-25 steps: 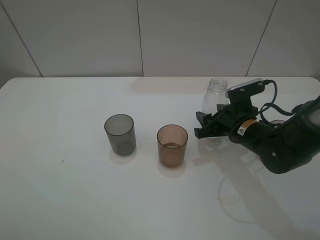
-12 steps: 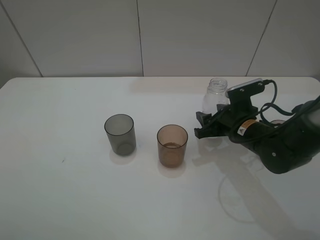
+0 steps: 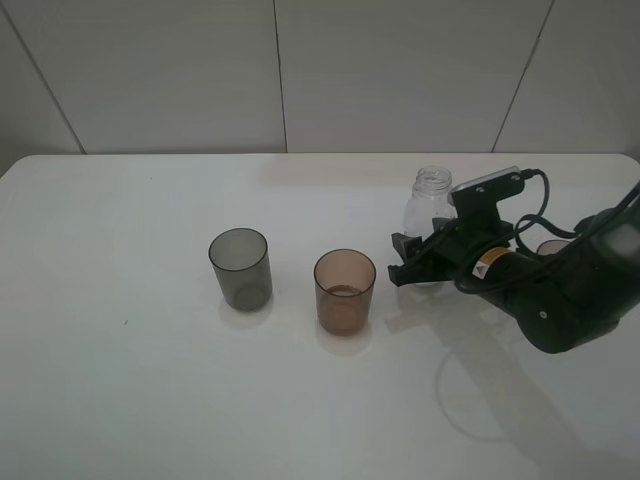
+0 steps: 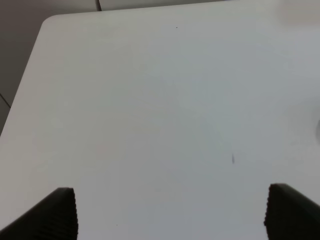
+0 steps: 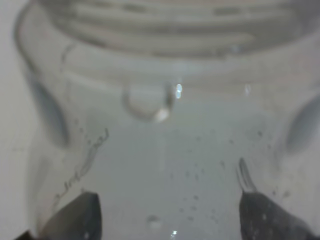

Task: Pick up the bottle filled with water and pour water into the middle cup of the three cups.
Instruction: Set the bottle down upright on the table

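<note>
Bottle (image 3: 429, 206): upright toward far right of table (image 3: 150, 400), right of middle cup (image 3: 345, 291), apart from it. Right gripper (image 3: 403, 259): fingers closed on the bottle's body, water visible inside. Left gripper (image 4: 170, 214): fingers spread wide above the tabletop.

The clear capless bottle (image 3: 428, 205) is upright, right of the amber middle cup (image 3: 345, 290) and grey cup (image 3: 240, 268).

Exterior view: soft, even overhead light, a bit dim; faint shadow on white table (image 3: 120, 400) in front of right arm (image 3: 560, 300). Left wrist view flat, low-contrast. Right wrist view: bottle (image 5: 165, 150) v. close, blurred, small glints.
</note>
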Robot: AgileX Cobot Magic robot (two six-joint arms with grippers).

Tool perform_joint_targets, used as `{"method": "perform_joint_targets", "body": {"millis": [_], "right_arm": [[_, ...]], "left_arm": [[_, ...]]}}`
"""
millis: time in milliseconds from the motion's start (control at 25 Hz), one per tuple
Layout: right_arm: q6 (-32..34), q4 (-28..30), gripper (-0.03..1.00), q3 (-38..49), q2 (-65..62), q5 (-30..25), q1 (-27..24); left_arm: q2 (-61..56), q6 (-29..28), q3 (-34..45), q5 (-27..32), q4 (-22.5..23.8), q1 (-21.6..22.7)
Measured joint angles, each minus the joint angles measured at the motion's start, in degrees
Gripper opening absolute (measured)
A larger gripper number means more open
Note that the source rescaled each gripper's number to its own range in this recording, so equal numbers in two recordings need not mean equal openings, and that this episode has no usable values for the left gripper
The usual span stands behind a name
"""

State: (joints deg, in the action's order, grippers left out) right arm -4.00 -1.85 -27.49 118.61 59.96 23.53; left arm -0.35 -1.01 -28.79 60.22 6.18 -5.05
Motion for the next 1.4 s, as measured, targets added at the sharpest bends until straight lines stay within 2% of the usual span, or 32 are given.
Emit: {"method": "perform_joint_targets", "body": {"millis": [200,280,480,680,840,1400], "right_arm": [[0.0,0.0,0.00,0.0,0.0,0.2,0.0],[0.0,0.0,0.04,0.0,0.0,0.2,0.0],[0.1,0.0,0.28,0.4,0.0,1.5,0.0],[0.1,-1.0,0.47,3.8,0.0,8.0,0.0],[0.1,-2.7,0.67,5.7,0.0,8.8,0.0],[0.2,-2.9,0.73,6.1,-2.6,9.0,0.0]], "left_arm": [[0.0,0.0,0.0,0.0,0.0,0.0],[0.0,0.0,0.0,0.0,0.0,0.0],[0.0,0.0,0.0,0.0,0.0,0.0],[0.0,0.0,0.0,0.0,0.0,0.0],[0.0,0.0,0.0,0.0,0.0,0.0],[0.0,0.0,0.0,0.0,0.0,0.0]]}}
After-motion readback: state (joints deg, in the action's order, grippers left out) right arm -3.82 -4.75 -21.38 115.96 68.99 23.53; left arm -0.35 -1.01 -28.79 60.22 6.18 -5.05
